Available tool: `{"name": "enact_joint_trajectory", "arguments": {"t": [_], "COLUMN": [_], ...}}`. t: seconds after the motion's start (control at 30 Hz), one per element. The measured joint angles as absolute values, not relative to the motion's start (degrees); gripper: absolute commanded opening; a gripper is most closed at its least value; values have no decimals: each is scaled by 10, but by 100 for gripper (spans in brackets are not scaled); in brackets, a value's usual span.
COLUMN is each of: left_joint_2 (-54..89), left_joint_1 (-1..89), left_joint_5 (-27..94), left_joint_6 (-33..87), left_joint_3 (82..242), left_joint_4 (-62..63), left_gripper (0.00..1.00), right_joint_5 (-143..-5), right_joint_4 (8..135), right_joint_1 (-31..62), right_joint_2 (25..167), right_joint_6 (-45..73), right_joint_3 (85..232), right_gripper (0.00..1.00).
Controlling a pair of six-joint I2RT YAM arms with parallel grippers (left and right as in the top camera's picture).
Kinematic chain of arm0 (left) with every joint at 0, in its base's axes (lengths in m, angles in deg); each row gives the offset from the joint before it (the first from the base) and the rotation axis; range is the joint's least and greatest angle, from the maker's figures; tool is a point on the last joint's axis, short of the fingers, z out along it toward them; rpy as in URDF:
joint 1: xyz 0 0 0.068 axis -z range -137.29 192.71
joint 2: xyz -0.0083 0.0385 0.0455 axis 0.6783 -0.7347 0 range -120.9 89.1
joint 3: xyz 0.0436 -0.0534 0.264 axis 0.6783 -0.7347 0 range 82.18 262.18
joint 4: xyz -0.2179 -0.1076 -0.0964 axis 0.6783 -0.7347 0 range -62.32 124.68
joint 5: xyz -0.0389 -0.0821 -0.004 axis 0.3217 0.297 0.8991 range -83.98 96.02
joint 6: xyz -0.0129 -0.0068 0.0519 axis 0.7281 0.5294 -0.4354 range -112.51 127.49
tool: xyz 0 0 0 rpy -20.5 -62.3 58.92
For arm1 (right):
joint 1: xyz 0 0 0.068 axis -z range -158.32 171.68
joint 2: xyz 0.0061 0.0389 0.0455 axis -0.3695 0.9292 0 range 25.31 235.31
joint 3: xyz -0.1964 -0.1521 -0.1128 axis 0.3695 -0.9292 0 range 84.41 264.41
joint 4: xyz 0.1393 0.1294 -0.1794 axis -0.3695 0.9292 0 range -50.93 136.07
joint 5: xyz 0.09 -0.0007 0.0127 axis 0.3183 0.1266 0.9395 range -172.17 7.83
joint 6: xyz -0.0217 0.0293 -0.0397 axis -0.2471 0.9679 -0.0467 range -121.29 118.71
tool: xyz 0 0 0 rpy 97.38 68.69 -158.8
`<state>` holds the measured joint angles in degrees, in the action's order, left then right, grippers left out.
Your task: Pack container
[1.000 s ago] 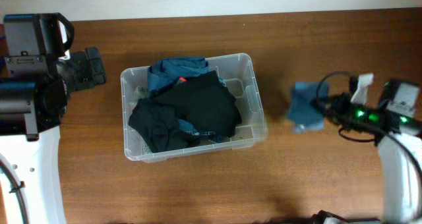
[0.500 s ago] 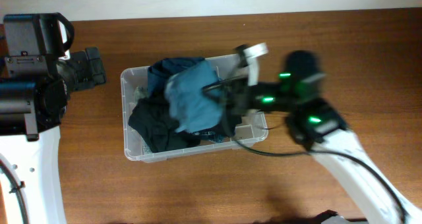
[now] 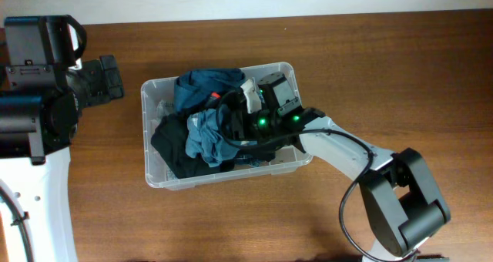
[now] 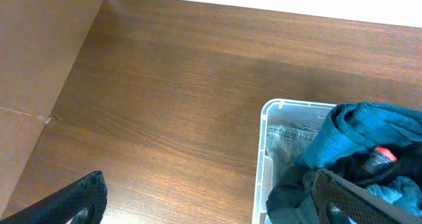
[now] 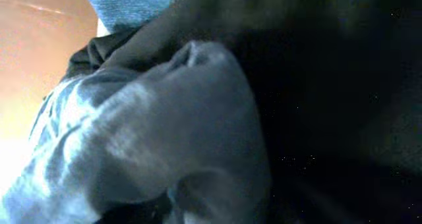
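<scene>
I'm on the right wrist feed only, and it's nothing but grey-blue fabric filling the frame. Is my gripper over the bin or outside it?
Observer: Over it. The overhead view shows the right gripper down inside the container, on a blue cloth that lies on a black garment.
Operator: Where's the left arm? Is it in my way?
Observer: No. The left gripper is open and outside the container, over the wooden table.
</scene>
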<state>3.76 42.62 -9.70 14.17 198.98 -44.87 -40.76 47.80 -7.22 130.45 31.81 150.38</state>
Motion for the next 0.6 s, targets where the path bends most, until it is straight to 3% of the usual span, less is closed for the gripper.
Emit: {"name": "enact_joint_trajectory", "arguments": {"t": [0.13,0.17,0.2,0.6], "left_joint_2": [38,38,38,38], "left_joint_1": [426,426,426,426], "left_joint_5": [-97,-97,-97,-97], "left_joint_6": [142,141,141,141], "left_joint_3": [1990,1990,1990,1990], "left_joint_4": [-448,-449,-449,-449], "left_gripper": [99,99,99,99], "right_joint_5": [-472,-494,-523,-640], "right_joint_4": [591,619,647,740], "right_joint_1": [-72,-72,-70,-37], "right_joint_2": [1252,1237,1215,962], "right_joint_6": [272,259,241,135], "right_joint_3": [1523,1529,1533,1559], "right_gripper": [75,84,98,98]}}
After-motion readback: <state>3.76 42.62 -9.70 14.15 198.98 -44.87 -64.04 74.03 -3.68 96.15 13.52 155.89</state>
